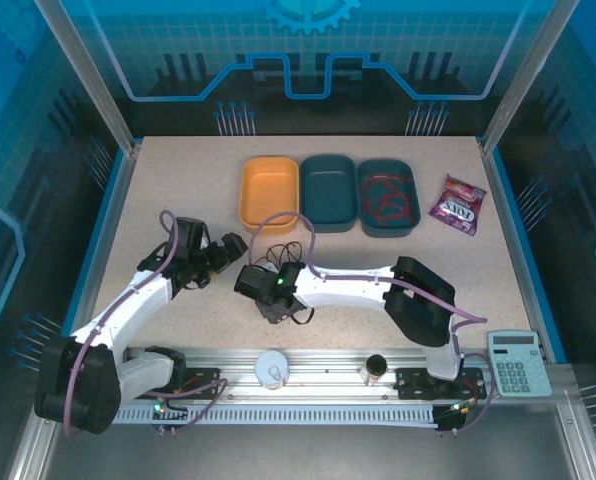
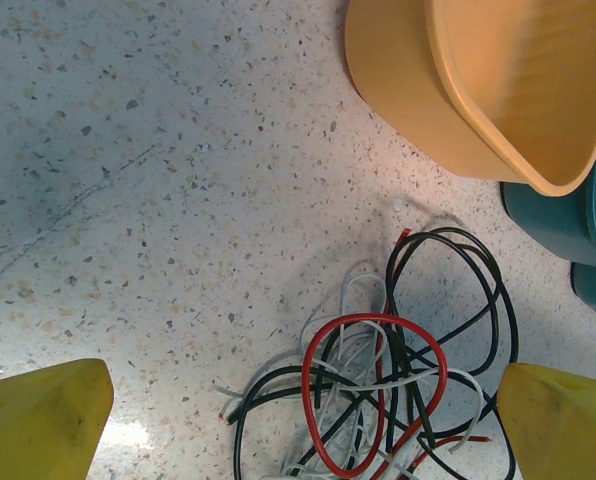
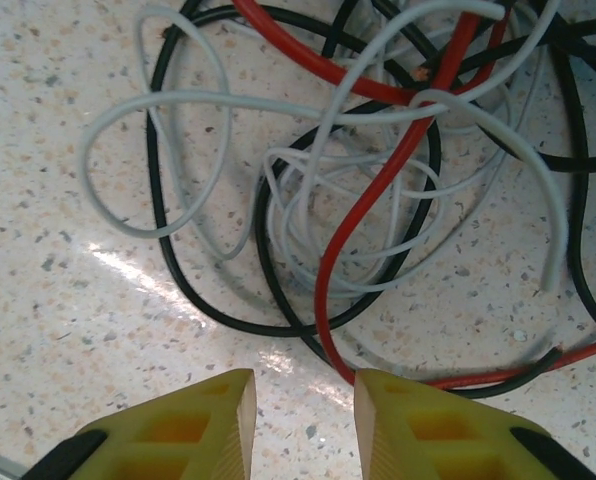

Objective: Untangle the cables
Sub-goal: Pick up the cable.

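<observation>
The cables lie tangled on the speckled table: red (image 2: pixel 373 325), white-grey (image 2: pixel 358 290) and black (image 2: pixel 478 250) loops crossing one another, seen small from above as a tangle (image 1: pixel 281 252). My left gripper (image 2: pixel 298 430) stands wide open over the heap, one yellow finger (image 2: pixel 38 420) on each side, holding nothing. The right gripper (image 3: pixel 305 420) is open with a narrow gap, low at the tangle's near edge. A red wire (image 3: pixel 373 200) runs down to the inner edge of its right finger (image 3: pixel 448 430). White-grey (image 3: pixel 158 100) and black (image 3: pixel 163 220) loops lie ahead. Another red cable (image 1: pixel 388 195) lies coiled in the right teal bin.
An orange bin (image 1: pixel 269 192) and two teal bins (image 1: pixel 328 188) (image 1: pixel 410 215) stand in a row at the back. A purple snack packet (image 1: pixel 458 204) lies to their right. A calculator (image 1: pixel 518 362) and two small jars (image 1: pixel 274 368) (image 1: pixel 376 368) sit at the front rail.
</observation>
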